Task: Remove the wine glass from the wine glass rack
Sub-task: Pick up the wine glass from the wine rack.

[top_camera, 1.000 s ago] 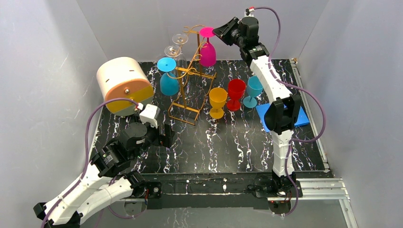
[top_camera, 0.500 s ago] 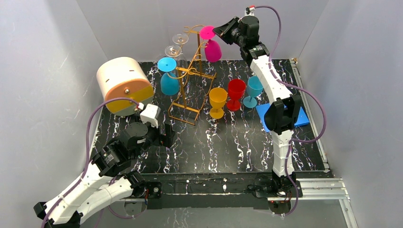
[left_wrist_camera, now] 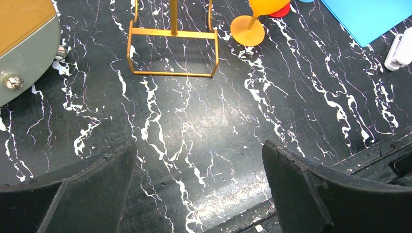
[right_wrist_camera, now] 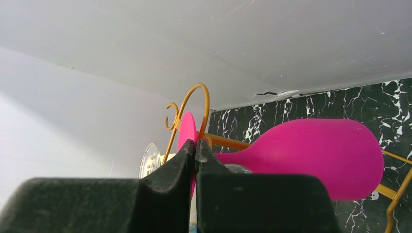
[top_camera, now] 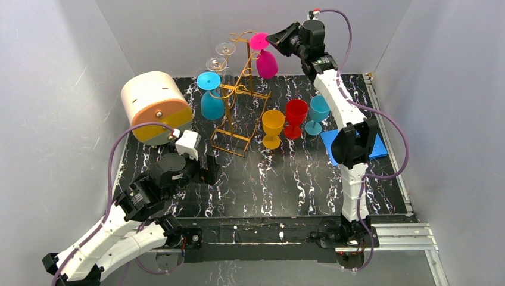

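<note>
While the right gripper [top_camera: 279, 40] sat clamped on the rim of the pink glass's foot at the top of the rack [top_camera: 240, 89], the glass hung tilted. Its bowl was low and toward the right arm, and its foot was by the scroll wire, seemingly not yet clear. The stem axis ran down-right, away from the rack, so pull-out probably needed to follow the rail to its open end. The blue glass [top_camera: 211, 104] and clear glasses [top_camera: 221, 55] hung on the rack's left side, apart. The yellow glass [top_camera: 273, 126], red glass [top_camera: 295, 113] and teal glass [top_camera: 317, 110] stood below, a risk on descent. The left gripper [left_wrist_camera: 199, 187] was open, low near the rack base and farther off.
</note>
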{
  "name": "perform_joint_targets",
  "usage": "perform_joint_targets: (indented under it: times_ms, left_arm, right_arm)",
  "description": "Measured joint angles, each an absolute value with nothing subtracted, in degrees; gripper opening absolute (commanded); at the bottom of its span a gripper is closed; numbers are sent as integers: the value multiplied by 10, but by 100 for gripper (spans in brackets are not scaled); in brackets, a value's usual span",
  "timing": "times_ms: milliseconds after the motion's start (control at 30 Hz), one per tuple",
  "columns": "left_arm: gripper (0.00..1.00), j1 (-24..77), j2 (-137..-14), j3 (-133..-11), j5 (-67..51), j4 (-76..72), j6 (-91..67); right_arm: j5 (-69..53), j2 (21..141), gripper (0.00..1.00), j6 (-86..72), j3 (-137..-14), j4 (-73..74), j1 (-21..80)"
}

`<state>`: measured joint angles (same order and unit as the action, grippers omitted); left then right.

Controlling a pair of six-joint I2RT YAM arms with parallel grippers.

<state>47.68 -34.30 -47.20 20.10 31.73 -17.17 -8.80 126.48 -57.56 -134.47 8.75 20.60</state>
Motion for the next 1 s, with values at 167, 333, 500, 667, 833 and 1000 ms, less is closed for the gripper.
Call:
perform_joint_targets:
  times_ms: [167, 333, 500, 667, 833, 1000]
  left_arm:
    - [98, 477, -343, -472, 201, 317, -176]
    - [98, 477, -343, -472, 201, 317, -176]
    - [98, 477, -343, -472, 201, 317, -178]
    - [98, 477, -341, -472, 200, 317, -180]
    - [98, 477, -338, -472, 200, 317, -181]
    - [98, 477, -335, -472, 200, 317, -183]
  right_arm:
    - [-88, 1256, 1, -597, -1336, 91, 204]
    - [-78, 1245, 1, -611, -1327, 93, 201]
    - [-66, 1217, 1, -625, -1299, 88, 198]
    - [-57, 1207, 1, -627, -1277, 87, 198]
    - [-47, 1200, 1, -626, -1266, 88, 198]
    - [-46, 1199, 1, -627, -1266, 87, 197]
